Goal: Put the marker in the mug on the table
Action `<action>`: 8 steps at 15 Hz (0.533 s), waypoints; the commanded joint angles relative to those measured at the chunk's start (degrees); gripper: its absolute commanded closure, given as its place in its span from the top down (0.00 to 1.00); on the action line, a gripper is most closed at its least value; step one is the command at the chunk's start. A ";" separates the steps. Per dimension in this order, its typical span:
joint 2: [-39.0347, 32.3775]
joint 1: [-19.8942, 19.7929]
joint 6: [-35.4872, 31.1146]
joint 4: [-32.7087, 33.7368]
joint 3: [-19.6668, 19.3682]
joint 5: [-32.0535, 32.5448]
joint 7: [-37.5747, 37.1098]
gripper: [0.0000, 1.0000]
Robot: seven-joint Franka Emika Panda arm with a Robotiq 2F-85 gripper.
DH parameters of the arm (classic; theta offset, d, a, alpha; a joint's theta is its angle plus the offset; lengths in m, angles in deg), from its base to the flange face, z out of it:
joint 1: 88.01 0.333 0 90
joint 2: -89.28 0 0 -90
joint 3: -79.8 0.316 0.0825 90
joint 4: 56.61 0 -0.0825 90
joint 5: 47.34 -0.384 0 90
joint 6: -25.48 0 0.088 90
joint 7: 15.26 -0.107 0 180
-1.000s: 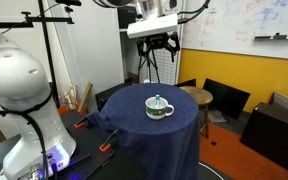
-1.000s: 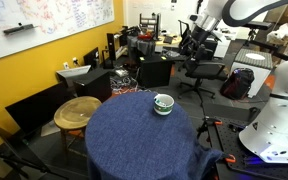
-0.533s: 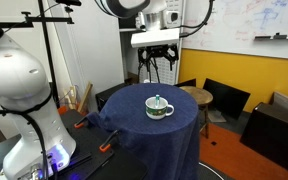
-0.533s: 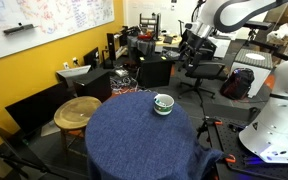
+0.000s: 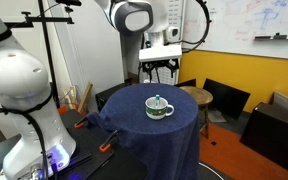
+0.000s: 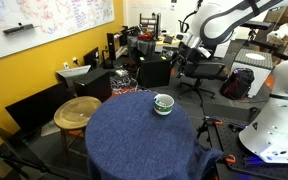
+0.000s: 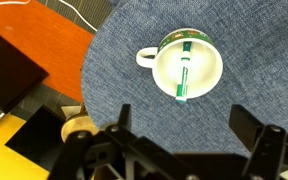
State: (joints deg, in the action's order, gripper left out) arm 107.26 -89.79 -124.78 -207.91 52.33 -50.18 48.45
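Step in hand, by my reading: approach, since the open gripper is coming down.

1. In the wrist view I check the gripper (image 7: 180,112). Left finger and right finger stand wide apart with only cloth showing between them; they hold nothing.
2. I confirm the load. The marker (image 7: 184,75) lies inside the mug (image 7: 160,72), across the bowl, one end up near the rim. The mug's handle points to the left of that view.
3. I judge the safe move to be a level shift over the mug, then a straight descent. The fingers sit either side of the mug's line, so any sideways drift while low could clip the rim and tip a light cup. Translate first, lower after.
4. In an exterior view the gripper (image 5: 161,70) hangs above and behind the mug (image 5: 160,108), apart from it. That margin is adequate.

Surface and room, in the same exterior view:
- Left: a white robot body (image 5: 19,90) and a black stand.
- Centre: the table (image 5: 154,135), draped in navy cloth that may drag if snagged.
- Right: a bare wooden stool (image 5: 196,96), dark monitors, a yellow wall (image 5: 254,75).
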 commanded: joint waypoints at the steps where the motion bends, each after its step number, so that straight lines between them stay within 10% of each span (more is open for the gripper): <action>1: -4.62 1.72 -4.38 0.36 0.67 -6.47 4.92 1.00; 8: -11.13 5.86 -7.27 1.11 -0.12 -16.06 10.05 1.00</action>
State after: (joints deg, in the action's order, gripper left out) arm 99.64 -86.13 -129.61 -207.88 53.01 -62.08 55.68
